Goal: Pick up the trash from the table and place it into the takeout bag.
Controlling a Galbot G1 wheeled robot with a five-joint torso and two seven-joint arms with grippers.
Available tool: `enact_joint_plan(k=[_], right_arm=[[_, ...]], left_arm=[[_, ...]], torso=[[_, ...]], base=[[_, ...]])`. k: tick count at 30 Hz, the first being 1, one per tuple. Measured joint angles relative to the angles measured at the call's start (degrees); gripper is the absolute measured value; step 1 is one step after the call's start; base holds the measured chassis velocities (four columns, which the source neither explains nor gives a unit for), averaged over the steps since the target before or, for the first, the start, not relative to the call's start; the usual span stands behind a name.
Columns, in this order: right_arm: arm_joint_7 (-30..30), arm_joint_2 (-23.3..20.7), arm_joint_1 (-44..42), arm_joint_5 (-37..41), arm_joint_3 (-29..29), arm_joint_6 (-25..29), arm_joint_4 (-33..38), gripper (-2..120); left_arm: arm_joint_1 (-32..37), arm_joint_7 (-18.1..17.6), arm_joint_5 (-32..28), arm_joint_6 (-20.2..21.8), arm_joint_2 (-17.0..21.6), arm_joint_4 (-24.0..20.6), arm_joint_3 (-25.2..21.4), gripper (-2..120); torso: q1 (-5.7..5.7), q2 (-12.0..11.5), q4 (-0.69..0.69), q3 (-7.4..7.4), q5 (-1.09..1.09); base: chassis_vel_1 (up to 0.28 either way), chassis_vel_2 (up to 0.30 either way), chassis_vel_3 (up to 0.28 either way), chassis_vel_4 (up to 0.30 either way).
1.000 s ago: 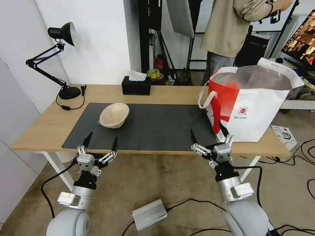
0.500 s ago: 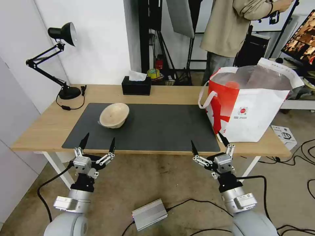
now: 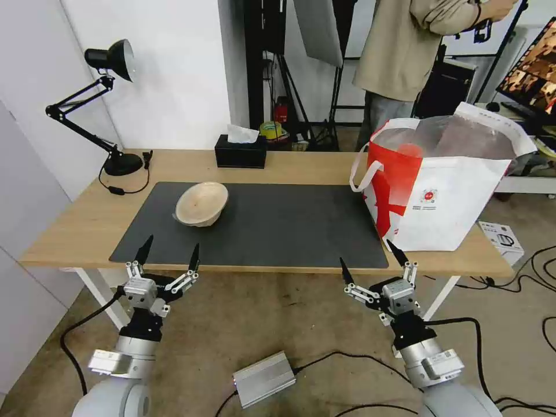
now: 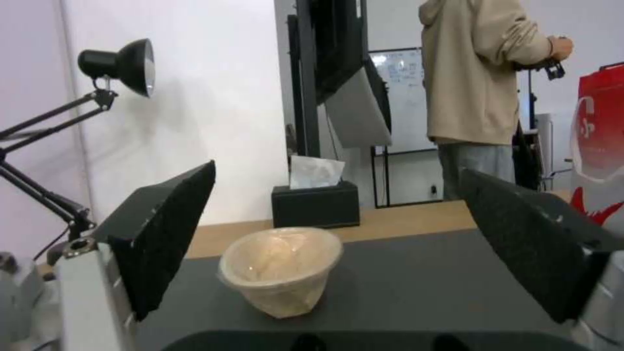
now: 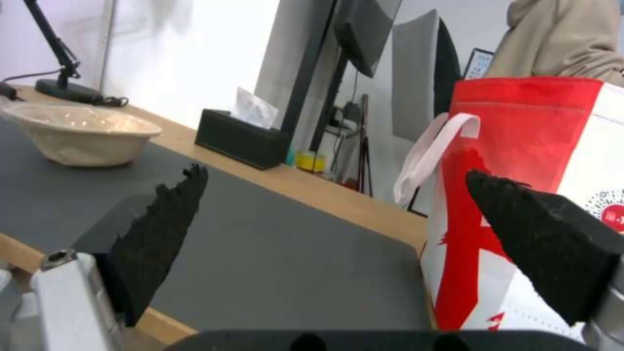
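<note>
A shallow beige bowl point(image 3: 201, 203) of trash lies tilted on the dark grey mat point(image 3: 278, 226) of the light-wood table point(image 3: 81, 223); the left wrist view has the bowl point(image 4: 282, 270) straight ahead, the right wrist view has the bowl point(image 5: 78, 132) off to one side. The red-and-white takeout bag point(image 3: 446, 191) stands open at the table's right end, close in the right wrist view as bag point(image 5: 539, 185). My left gripper point(image 3: 168, 255) hangs open before the table's front edge, higher than the bowl. My right gripper point(image 3: 369, 256) is open higher than the edge, near the bag's front corner.
A black tissue box point(image 3: 240, 152) sits at the back middle and a black desk lamp point(image 3: 107, 110) at the back left. A person in a beige hoodie point(image 3: 417, 40) stands behind the table. A silver box point(image 3: 263, 379) and cables lie on the floor.
The right arm has sunk lower and both arms have drawn back from the table's front edge, grippers still open. The bowl and bag have not moved.
</note>
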Motion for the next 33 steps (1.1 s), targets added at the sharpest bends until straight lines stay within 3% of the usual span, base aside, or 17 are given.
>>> enact_joint_plan(k=[33], right_arm=[[-0.29,0.25,0.10,-1.25,-0.05,-0.02,-0.27,100]], left_arm=[[-0.77,0.08,-0.04,0.33,1.82,0.90,0.69,100]], torso=[[0.00,0.00,0.00,0.00,0.00]], base=[[0.000,0.000,0.000,0.000]])
